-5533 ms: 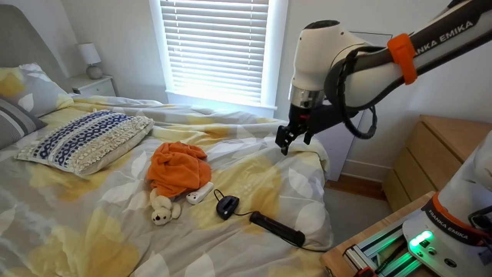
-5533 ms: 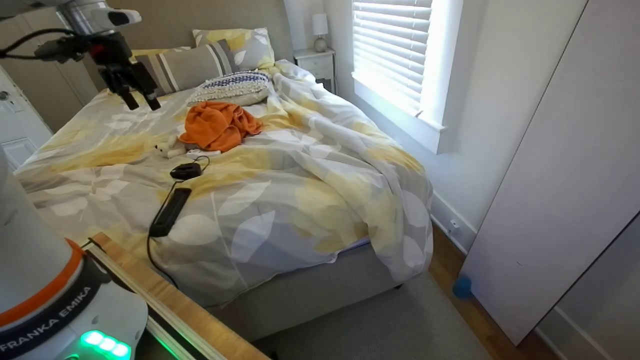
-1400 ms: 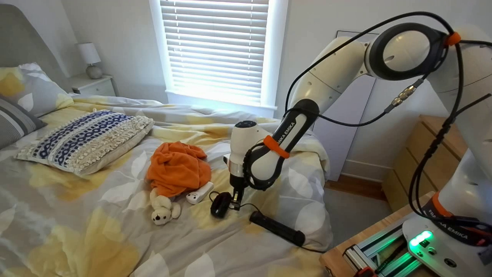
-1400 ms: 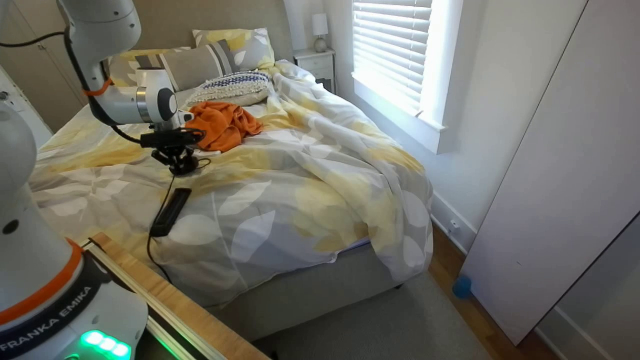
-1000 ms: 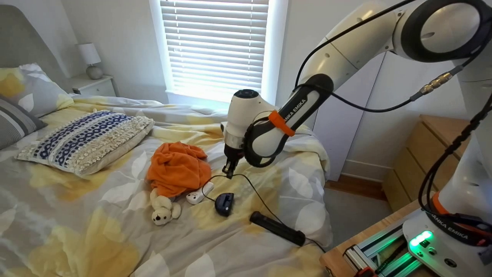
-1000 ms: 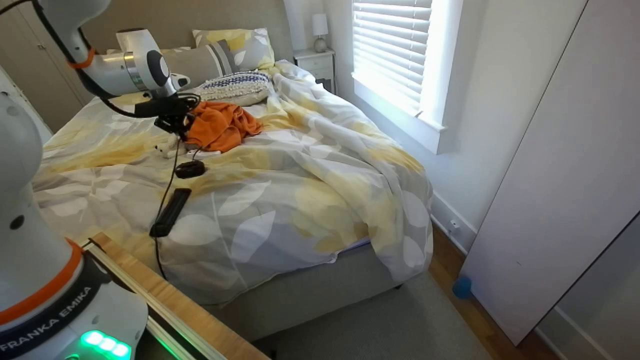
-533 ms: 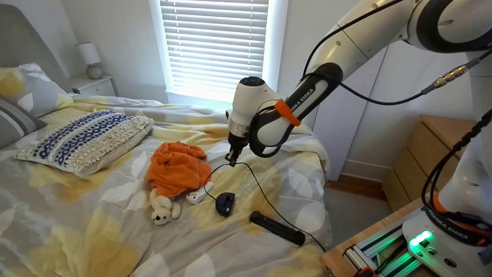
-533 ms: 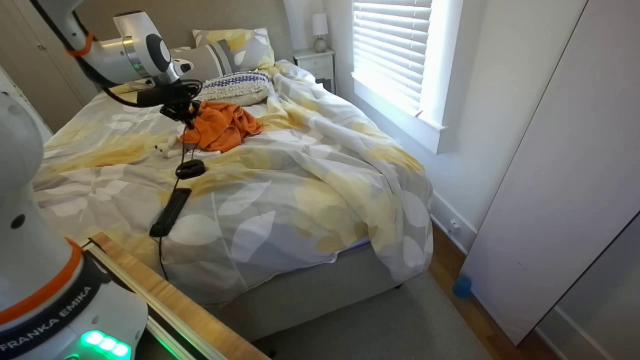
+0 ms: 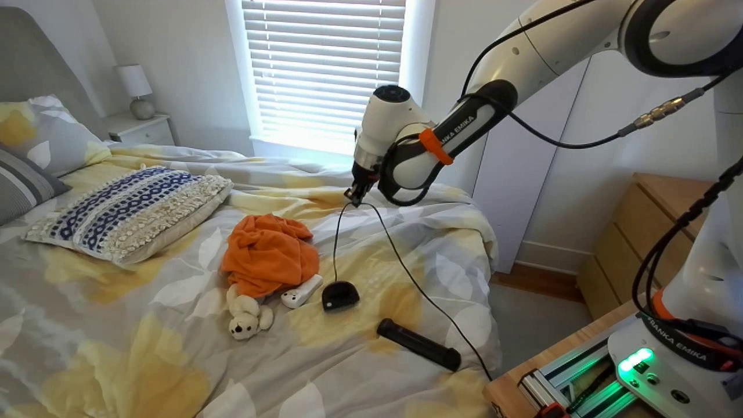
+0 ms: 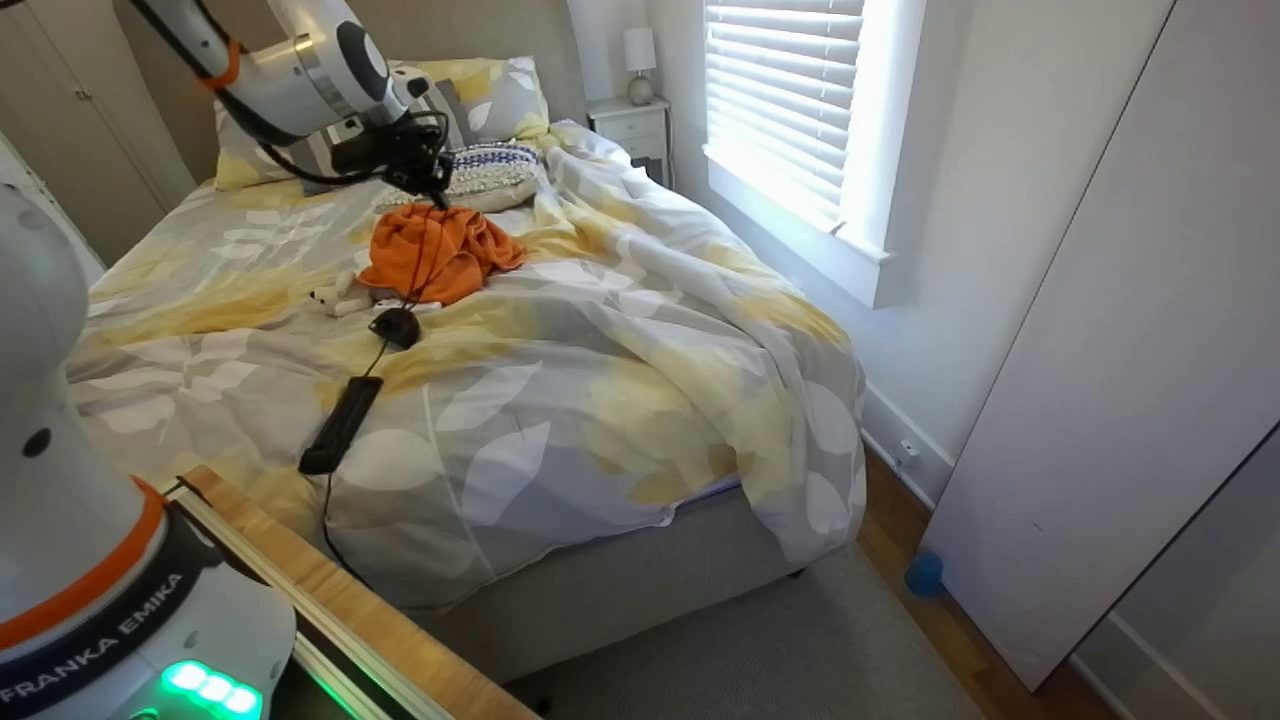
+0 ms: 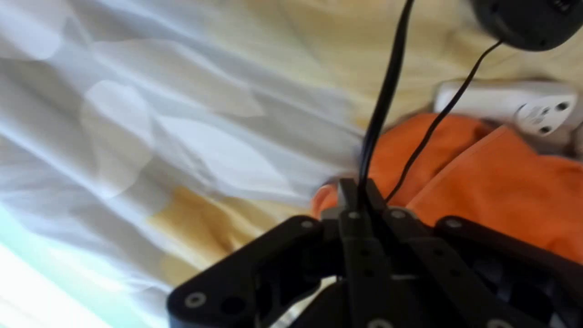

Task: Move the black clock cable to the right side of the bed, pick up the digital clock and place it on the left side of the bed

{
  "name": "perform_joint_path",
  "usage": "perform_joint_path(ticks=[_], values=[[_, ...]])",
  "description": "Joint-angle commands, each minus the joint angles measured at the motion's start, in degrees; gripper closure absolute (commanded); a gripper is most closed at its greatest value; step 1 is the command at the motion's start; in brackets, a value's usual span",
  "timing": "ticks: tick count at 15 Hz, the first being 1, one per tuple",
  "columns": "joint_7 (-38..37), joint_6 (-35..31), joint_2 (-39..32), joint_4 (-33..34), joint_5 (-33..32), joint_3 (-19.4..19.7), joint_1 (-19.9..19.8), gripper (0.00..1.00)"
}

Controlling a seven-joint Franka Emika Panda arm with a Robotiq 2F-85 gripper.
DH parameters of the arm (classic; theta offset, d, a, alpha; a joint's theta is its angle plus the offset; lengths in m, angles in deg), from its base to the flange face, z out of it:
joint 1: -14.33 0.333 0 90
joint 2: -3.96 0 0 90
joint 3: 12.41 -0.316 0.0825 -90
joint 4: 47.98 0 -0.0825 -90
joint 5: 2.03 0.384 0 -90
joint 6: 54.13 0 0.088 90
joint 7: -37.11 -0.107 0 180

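Aloft, gripper point(image 11: 361, 189) pinching black cable point(image 11: 387, 86), digital clock point(image 9: 419, 345) on bed point(image 9: 278, 371)

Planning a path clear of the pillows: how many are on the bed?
4 in view: the blue-patterned pillow in front, the striped pillow behind it, one yellow-gray pillow toward the window, another yellow-gray pillow opposite, partly behind the arm. More may be hidden.
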Motion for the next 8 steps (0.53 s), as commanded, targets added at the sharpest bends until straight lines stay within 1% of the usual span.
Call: perform_joint_path(ticks=[1, 3, 5, 6, 8], values=[[-7.61, -0.26, 2.56, 2.15, -8.29, 8.25, 1.37, 0.99], [-13.77, 0.44, 3.58, 3.10, -14.59, 12.99, 2.45, 0.99], [-21.77, 2.45, 5.03, 3.33, -22.04, 16.90, 3.81, 0.99], [-25.32, 3.56, 5.67, 3.03, -24.66, 20.40, 6.44, 0.99], [-32.93, 7.57, 7.24, 2.53, -31.26, 23.83, 9.46, 0.99]])
